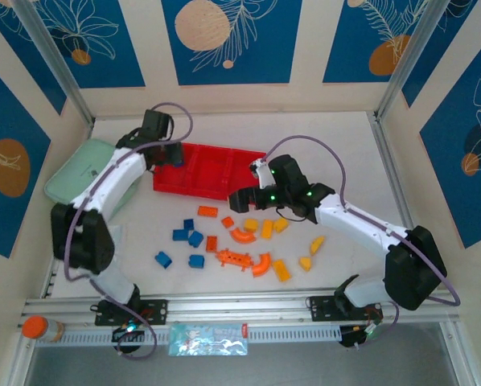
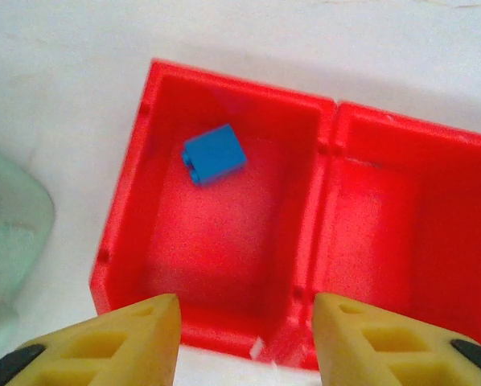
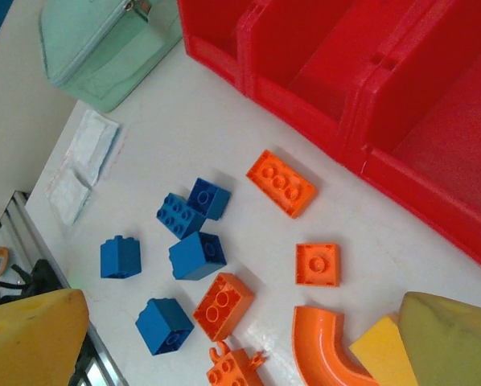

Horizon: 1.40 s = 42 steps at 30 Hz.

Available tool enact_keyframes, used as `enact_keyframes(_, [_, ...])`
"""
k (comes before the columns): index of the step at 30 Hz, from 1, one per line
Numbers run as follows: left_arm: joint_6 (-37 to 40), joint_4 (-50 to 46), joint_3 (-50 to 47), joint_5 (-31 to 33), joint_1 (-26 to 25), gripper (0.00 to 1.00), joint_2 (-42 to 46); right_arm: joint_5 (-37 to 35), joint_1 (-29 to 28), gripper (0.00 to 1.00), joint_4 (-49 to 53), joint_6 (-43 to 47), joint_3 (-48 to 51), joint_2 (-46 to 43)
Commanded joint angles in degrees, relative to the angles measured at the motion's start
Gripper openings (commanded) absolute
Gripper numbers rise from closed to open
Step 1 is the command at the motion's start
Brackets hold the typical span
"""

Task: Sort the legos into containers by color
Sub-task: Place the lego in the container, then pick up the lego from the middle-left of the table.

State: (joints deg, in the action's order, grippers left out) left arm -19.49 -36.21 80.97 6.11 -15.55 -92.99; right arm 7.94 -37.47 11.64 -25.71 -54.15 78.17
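The red tray [image 1: 224, 186] lies at the back centre with three compartments side by side. One blue brick [image 2: 215, 154] rests in its left compartment [image 2: 224, 265]; the other two hold no bricks that I can see. My left gripper [image 2: 247, 342] hovers open over that compartment's near wall [image 1: 170, 154], holding nothing. In front of the tray lie several loose blue bricks [image 1: 194, 239], orange bricks [image 3: 281, 183] and yellow bricks [image 1: 267, 229]. My right gripper [image 1: 242, 201] hangs open above them [image 3: 240, 354], over an orange curved piece [image 3: 325, 350] and a yellow brick [image 3: 381, 354].
A mint-green case [image 1: 84, 178] sits left of the tray. A white packet [image 3: 84, 161] lies near it. An orange-capped bottle [image 1: 35, 328] and a flat printed pack [image 1: 208, 339] lie on the front rail. Metal posts stand at the back corners.
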Motion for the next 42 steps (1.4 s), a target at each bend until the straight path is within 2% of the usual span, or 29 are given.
enact_keyframes(1, [-4.91,0.16,-8.87,-5.62,-1.21,0.48,5.97,3.31,0.08,0.99,0.27,1.31,3.37,-1.14])
enact_keyframes(5, [-8.06,-2.56,-17.50,-3.64,-5.60,0.50,13.91,4.63,-0.77,0.99,-2.19,2.33,7.26,-1.52])
enact_keyframes(9, [-12.28,-6.24,-23.45,-0.70,-12.45,0.53,20.25,4.31,-2.91,0.99,-5.48,2.65,10.60,-1.10])
enact_keyframes(13, [-17.14,-8.23,-27.44,0.35,-18.99,0.56,23.29,2.65,-6.41,0.99,-8.98,3.64,12.77,0.09])
enact_keyframes(18, [-18.59,-3.17,-32.34,-2.73,-23.47,0.57,23.95,1.99,-9.34,0.99,-12.04,5.97,14.55,1.10])
enact_keyframes(26, [-16.53,-0.07,-32.37,-1.55,-26.18,0.58,18.04,-0.80,-10.07,0.99,-14.80,6.29,16.40,0.36])
enact_keyframes(31, [-15.97,0.13,-32.10,0.90,-26.28,0.57,13.73,-2.97,-10.07,0.99,-16.08,6.04,17.18,-0.60])
enact_keyframes(42, [-16.88,2.03,-32.63,1.16,-26.79,0.57,8.76,-4.34,-9.98,0.99,-17.11,5.80,17.70,-1.51])
